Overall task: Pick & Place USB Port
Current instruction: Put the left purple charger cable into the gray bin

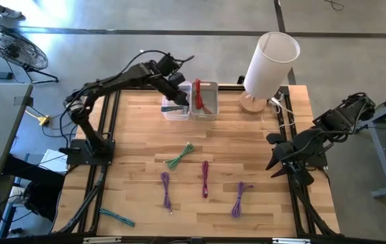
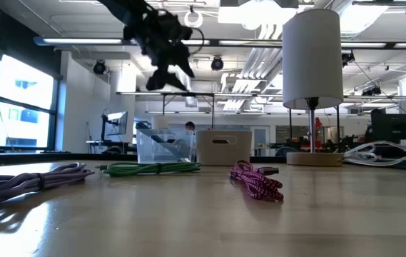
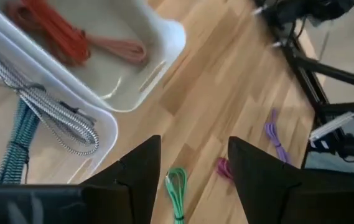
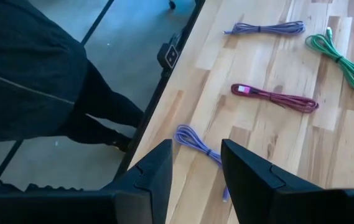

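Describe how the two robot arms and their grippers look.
Both arms are matte black with jointed links and thin black cables along them. The left gripper has two broad, angular black fingers with wedge-shaped tips. The right gripper has the same dark, faceted fingers. No markings are visible.

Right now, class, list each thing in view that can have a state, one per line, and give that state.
left gripper: open, empty, above the clear bin
right gripper: parted, empty, parked at the table's right edge
clear bin: holds teal and grey braided cables
white bin: holds red cable
green cable: bundled, on table
magenta cable: bundled, on table
lamp: upright on its wooden base
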### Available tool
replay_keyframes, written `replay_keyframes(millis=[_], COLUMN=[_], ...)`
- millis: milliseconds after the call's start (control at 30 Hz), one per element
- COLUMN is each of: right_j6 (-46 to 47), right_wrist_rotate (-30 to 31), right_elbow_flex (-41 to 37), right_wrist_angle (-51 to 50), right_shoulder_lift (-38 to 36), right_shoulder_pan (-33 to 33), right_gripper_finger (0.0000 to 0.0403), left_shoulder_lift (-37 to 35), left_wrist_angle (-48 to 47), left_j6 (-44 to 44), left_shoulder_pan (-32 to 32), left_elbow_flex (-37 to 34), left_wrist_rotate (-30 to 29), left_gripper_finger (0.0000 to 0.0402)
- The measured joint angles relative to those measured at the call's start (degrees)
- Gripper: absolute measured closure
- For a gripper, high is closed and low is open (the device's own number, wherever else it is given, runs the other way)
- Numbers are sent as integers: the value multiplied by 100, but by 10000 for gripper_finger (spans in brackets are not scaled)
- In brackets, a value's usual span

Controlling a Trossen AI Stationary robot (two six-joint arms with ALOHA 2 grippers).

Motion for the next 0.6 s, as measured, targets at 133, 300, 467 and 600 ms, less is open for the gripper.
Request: replay_keyframes(millis=[133, 300, 467, 600], right_j6=[0, -12, -53, -185], right_wrist_rotate=[-2, 20, 25, 31], right_elbow_flex=[0, 0, 0, 0], right_wrist_angle=[0, 3, 5, 5], right_shoulder_lift=[-54, -159, -263, -311], right_shoulder_pan=[-1, 0, -1, 0], right_gripper_finger=[274, 274, 274, 274], left_shoulder_lift=[-650, -1488, -2247, -2517], left_wrist_angle=[-22, -347, -494, -476], left_j6=[-35, 238, 416, 392], left_shoulder_pan=[-219, -861, -1939, -3028], left_elbow_flex=[-2, 0, 0, 0], left_wrist_rotate=[-281, -657, -1406, -2379], left_gripper_finger=[218, 218, 218, 218])
